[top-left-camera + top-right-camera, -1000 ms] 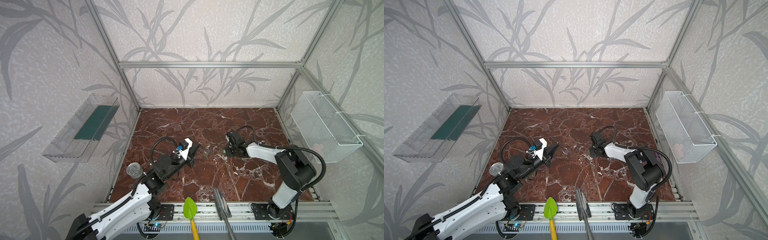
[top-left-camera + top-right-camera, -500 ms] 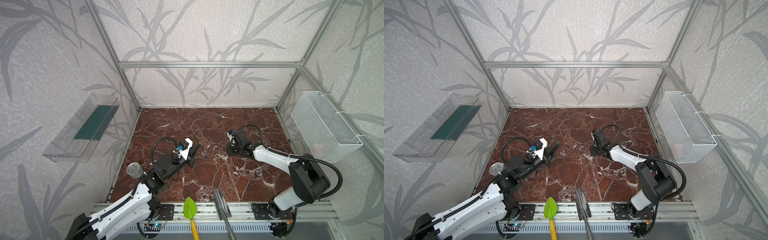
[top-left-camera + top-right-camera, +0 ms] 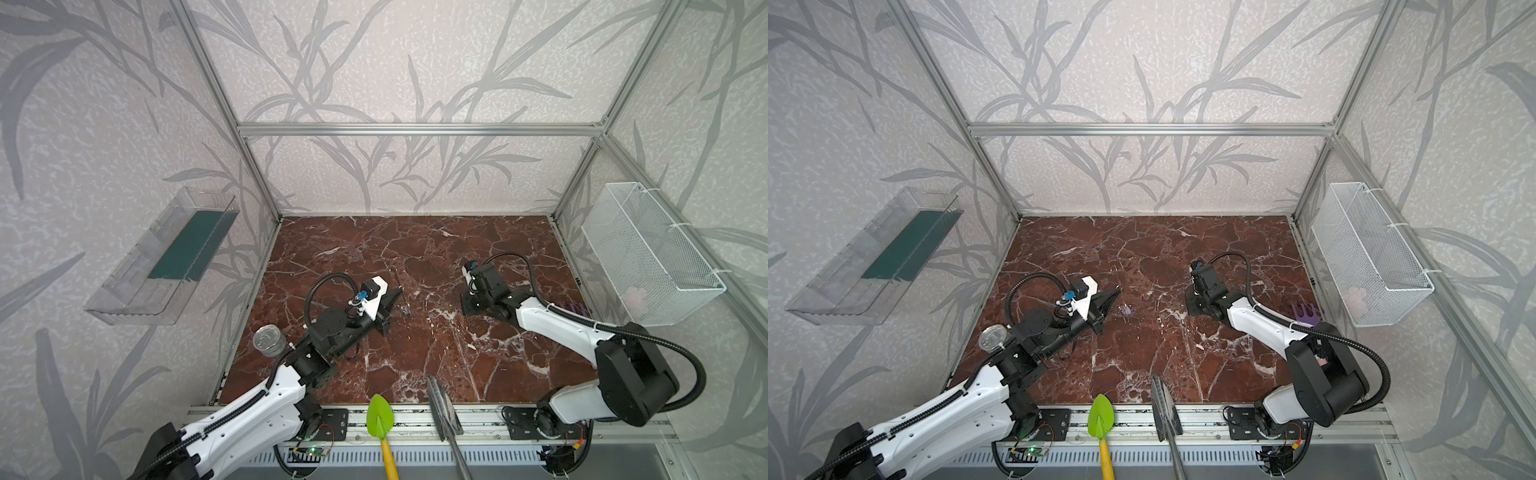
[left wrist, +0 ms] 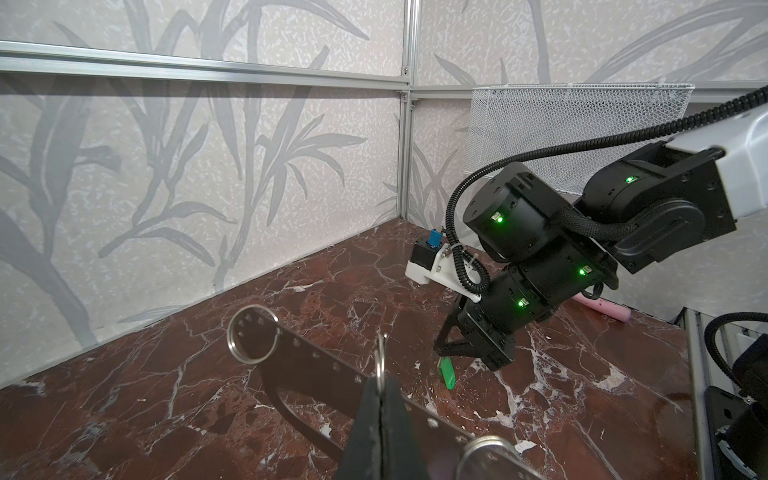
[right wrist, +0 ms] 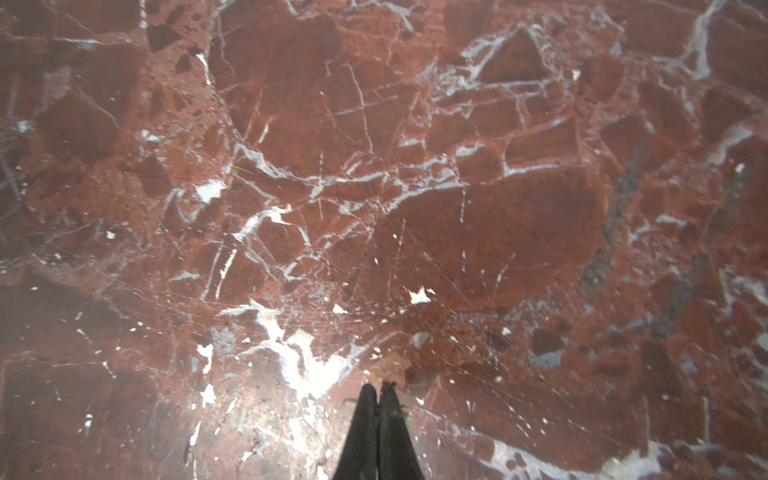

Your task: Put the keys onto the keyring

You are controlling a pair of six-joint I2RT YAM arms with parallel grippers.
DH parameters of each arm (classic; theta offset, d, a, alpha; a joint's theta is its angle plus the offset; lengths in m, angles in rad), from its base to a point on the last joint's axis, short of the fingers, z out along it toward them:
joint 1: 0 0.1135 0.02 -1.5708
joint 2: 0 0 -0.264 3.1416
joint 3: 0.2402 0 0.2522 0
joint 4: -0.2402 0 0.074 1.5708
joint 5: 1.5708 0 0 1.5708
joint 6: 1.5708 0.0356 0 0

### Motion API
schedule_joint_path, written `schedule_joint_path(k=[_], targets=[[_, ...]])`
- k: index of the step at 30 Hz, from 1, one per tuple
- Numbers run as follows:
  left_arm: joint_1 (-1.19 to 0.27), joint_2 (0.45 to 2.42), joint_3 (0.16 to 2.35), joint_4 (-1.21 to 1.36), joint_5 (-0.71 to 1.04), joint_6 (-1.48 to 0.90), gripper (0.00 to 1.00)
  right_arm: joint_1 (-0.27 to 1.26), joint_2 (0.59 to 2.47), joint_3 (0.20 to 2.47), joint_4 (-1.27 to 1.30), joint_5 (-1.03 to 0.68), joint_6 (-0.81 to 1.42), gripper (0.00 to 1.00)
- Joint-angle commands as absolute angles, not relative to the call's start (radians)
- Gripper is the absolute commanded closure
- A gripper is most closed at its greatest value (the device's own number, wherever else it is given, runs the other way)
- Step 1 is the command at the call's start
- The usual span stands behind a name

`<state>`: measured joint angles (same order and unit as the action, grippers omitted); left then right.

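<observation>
— What is largest around you?

— The red marble counter (image 3: 415, 257), with a white wire basket (image 3: 648, 253) hanging on the wall at my right side. My two arms reach toward the middle of it.

— And where is the keyring?

— I hold it with my left fingers (image 4: 380, 399). They are pressed together on the keyring (image 4: 316, 365), pinching it at one thin metal ring on its edge. The flat tag with its row of small holes stands tilted above the counter, and another ring sits at its far end.

— What about your right side?

— My right fingers (image 4: 445, 353) point down and pinch the green key (image 4: 446, 372) by its top. The key hangs nearly upright, its lower end very close to the counter; I cannot tell if it touches.

— Is there another key?

— Yes, the lilac key (image 3: 1125, 309) lies flat on the counter, just beside the tip of my left fingers and well apart from the right ones.
</observation>
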<state>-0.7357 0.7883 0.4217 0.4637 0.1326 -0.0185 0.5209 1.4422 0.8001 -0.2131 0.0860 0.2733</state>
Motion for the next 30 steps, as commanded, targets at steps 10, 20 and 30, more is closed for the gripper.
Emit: schedule_joint_path(k=[10, 20, 30], targets=[[-0.734, 0.794, 0.434, 0.505, 0.151, -0.021, 1.00, 0.523, 1.548, 0.805, -0.108, -0.100, 0.328, 1.00], [-0.734, 0.795, 0.443, 0.492, 0.148, -0.014, 1.00, 0.538, 1.590, 0.845, -0.021, -0.223, 0.328, 0.69], [-0.733, 0.817, 0.450, 0.504, 0.159, -0.015, 1.00, 0.545, 1.541, 0.794, -0.118, -0.108, 0.316, 0.70]])
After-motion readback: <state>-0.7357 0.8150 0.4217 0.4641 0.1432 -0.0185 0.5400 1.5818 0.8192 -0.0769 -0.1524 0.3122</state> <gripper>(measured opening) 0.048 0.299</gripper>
